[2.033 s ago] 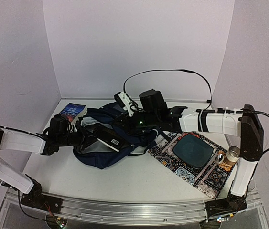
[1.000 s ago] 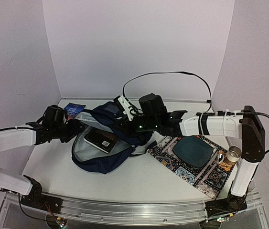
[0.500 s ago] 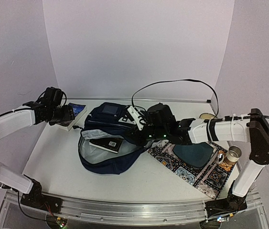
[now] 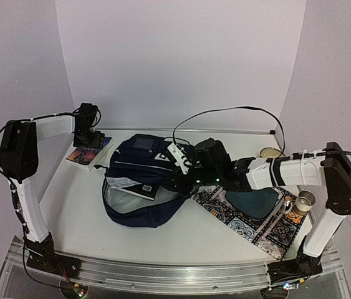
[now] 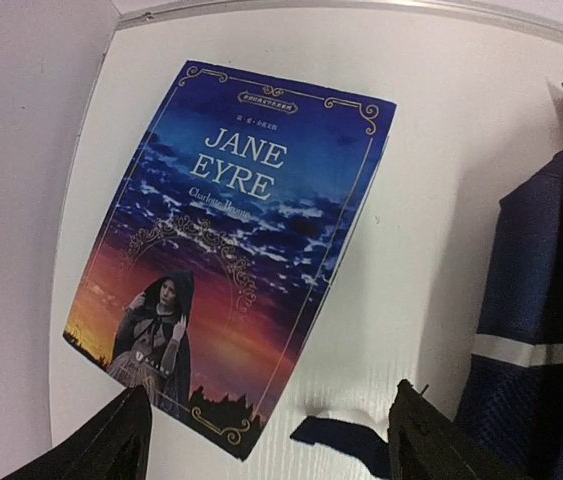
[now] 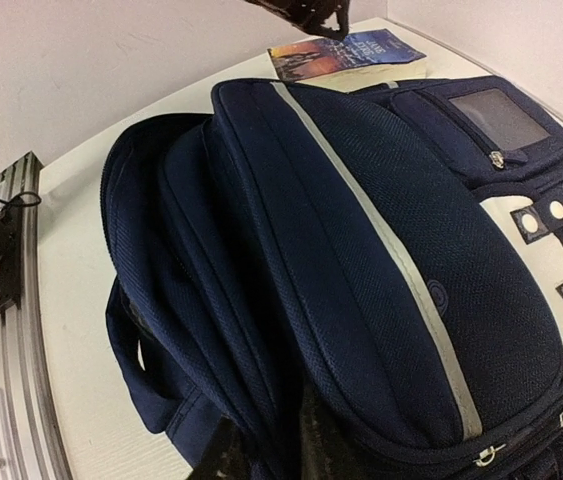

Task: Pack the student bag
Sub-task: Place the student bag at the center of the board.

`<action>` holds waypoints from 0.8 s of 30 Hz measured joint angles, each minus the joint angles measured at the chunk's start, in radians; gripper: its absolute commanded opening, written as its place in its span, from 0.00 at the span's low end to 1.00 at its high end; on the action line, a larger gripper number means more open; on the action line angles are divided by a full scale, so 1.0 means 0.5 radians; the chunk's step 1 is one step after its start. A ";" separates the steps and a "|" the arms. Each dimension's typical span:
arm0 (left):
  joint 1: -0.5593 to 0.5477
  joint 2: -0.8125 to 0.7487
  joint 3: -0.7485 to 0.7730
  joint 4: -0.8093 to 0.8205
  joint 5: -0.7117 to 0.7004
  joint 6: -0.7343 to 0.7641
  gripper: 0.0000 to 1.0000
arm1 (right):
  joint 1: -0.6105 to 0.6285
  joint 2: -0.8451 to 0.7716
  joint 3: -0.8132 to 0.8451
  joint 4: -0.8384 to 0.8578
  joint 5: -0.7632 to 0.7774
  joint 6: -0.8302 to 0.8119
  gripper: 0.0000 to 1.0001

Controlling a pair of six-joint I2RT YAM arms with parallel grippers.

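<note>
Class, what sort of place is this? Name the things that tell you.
Probably a robot lab's test booth: plain pale walls box in a white table, two robot arms are bolted to its metal rail, and a student bag and Jane Eyre book lie out.

White table [image 4: 69, 205], walled at the back and on both sides. Far left corner: Jane Eyre paperback [image 5: 231, 250], flat, cover up. Middle: navy student bag [image 4: 139, 187], slumped and gaping, near the paperback with bare tabletop between. Right of it, just beside: patterned mat [image 4: 269, 235], laid askew.
</note>
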 measured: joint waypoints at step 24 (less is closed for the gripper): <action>0.107 0.800 0.763 -0.287 0.157 0.437 0.52 | -0.015 -0.424 -0.243 0.021 -0.026 0.044 0.74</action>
